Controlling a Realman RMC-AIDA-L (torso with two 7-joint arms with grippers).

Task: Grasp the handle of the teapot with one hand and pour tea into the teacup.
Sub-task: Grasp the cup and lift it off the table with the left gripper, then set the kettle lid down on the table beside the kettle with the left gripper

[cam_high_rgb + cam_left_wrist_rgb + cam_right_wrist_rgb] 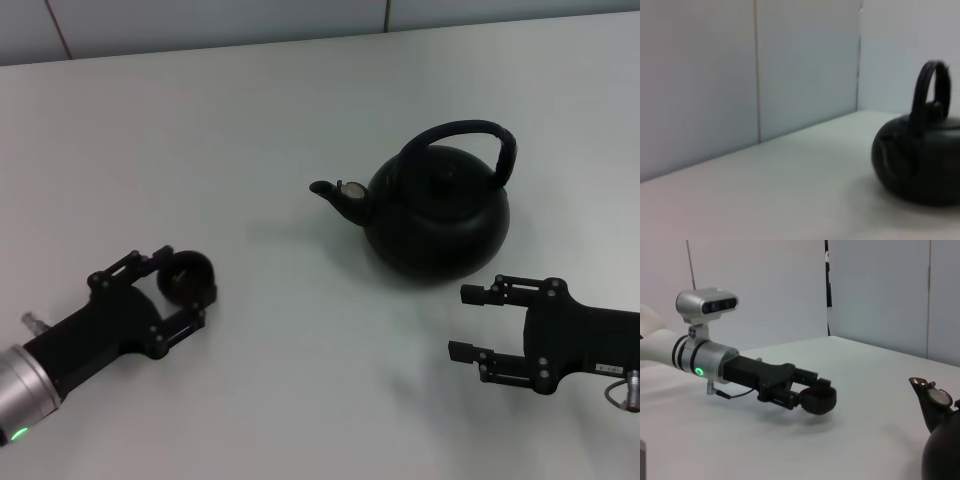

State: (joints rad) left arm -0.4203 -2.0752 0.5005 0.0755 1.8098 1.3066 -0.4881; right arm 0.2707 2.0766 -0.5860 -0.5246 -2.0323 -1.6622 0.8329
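White tabletop (300, 100), seen from above and in front. Black teapot (440, 215) standing upright toward the right side, nearer the far edge than the near one, spout aimed at the left edge, lid on. Arched handle (470, 135) upright over the lid, free and untouched. Small black teacup (187, 277) near the left edge, toward the near-left corner, well apart from the teapot.

Left gripper (180, 285) low at the near-left corner, jaws set around the teacup and seemingly clamped on it; cup lifted or resting on the tabletop, impossible to tell. Right gripper (470, 322) low near the near-right corner, just in front of the teapot, jaws apart and empty, pointing toward the left edge.

Likely step: bringing the teacup toward the teapot with the left gripper. To grasp the handle well later with the right gripper: rise above the teapot body first, approach the top of the arch square on, close around its middle so the pot hangs level. Grip firm, since a full pot may swing. Afterwards, spout and cup need bringing together, then a slow tilt, as the cup is tiny and easily overfilled.
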